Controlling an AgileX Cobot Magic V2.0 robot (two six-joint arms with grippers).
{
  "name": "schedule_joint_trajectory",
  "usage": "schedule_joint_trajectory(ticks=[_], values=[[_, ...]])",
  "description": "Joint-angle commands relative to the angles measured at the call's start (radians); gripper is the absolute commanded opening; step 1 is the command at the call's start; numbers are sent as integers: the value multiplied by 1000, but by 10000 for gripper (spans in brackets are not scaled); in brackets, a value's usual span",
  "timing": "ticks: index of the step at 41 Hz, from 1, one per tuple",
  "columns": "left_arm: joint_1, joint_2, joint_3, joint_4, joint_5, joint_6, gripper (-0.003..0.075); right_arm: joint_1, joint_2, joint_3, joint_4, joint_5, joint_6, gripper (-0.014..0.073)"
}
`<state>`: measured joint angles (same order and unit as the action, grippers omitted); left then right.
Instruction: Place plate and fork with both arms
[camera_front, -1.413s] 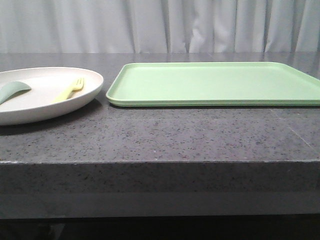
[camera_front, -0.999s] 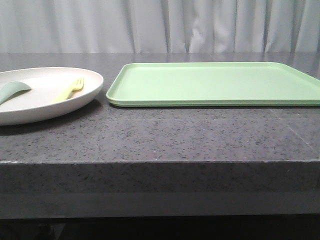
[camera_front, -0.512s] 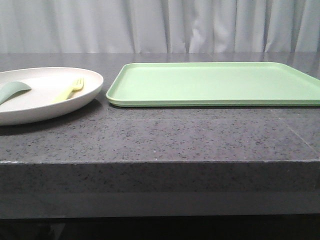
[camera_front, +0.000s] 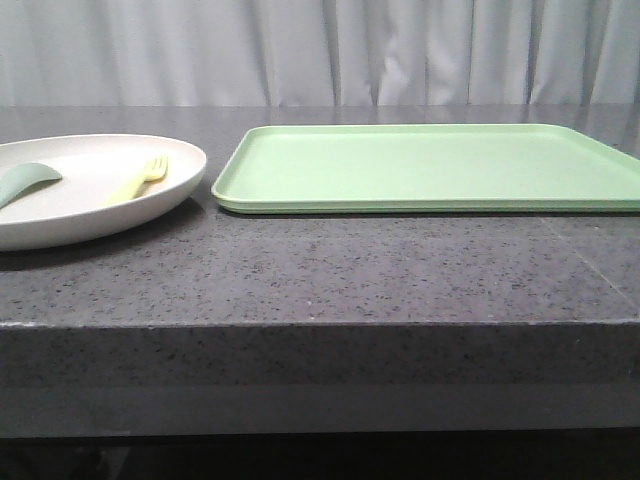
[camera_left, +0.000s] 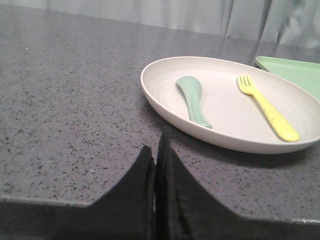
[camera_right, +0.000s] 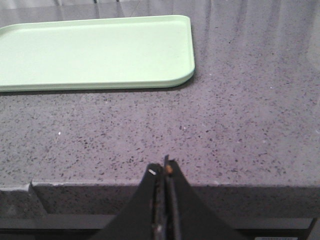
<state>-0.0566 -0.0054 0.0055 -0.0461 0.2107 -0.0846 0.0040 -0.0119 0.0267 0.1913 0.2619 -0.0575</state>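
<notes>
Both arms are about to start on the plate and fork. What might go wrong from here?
1. The fork lies loose in the plate beside a green spoon; lifting the plate could slide both.
2. Picking the fork off the shallow dish may nudge the spoon.
3. The plate sits close to the tray; its rim might catch.

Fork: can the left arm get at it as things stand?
Probably yes. The fork lies loose in the plate, handle clear, apart from the teal spoon. Only bare countertop lies between it and the left gripper, whose jaws are shut and would need opening.
</notes>
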Motion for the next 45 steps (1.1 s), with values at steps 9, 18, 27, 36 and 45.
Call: schedule_joint_trajectory(ticks=[9, 18, 27, 36, 45], values=[[1, -20, 3, -2, -245, -9, -18, 1, -16, -3, 8, -95, 1, -68], [1, -20, -51, -2, -295, -9, -18, 1, -16, -28, 7, -176, 0, -67], [1, 52, -234, 74, -218, -9, -18, 0, 30, -252, -14, -51, 0, -58], [1, 300, -446, 154, -109, -9, -18, 0, 318, -513, -16, 71, 0, -58], [1, 516, -528, 151, -119, -9, -18, 1, 580, -629, -34, 38, -1, -58]])
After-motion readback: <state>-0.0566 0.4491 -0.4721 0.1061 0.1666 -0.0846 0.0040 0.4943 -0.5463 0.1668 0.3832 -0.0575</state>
